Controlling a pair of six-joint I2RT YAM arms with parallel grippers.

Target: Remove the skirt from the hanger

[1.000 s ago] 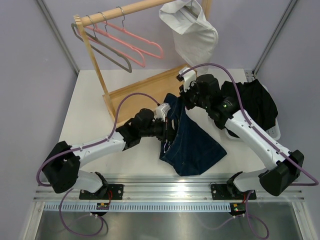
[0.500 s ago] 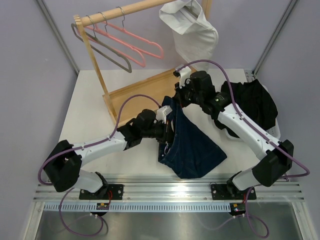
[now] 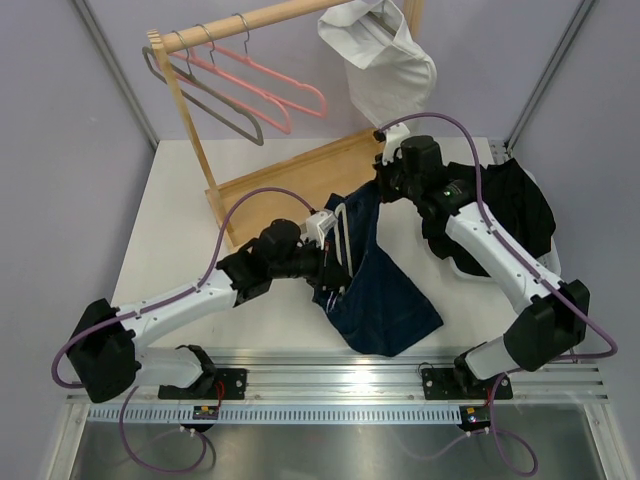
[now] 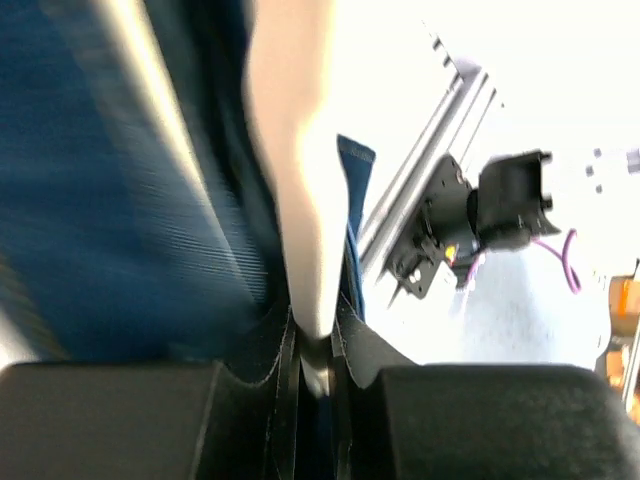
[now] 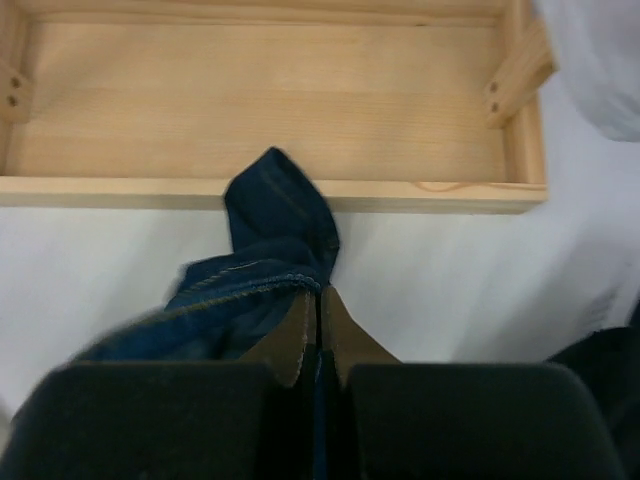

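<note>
The skirt is dark blue denim, draped from mid-table down toward the near edge. Its white hanger shows at the skirt's left edge. My left gripper is shut on the hanger; in the left wrist view the pale hanger bar runs down between the jaws, with the skirt to its left. My right gripper is shut on the skirt's top corner. The right wrist view shows the stitched denim edge pinched at the fingertips.
A wooden clothes rack with pink and grey hangers stands at the back left, its flat wooden base just beyond my right gripper. A white garment hangs from the rail. Black clothes lie piled at the right.
My right gripper has swung left, then back right and farther away, drawing the skirt's top corner with it. The left arm has shifted left, holding the hanger, which now shows more clearly.
</note>
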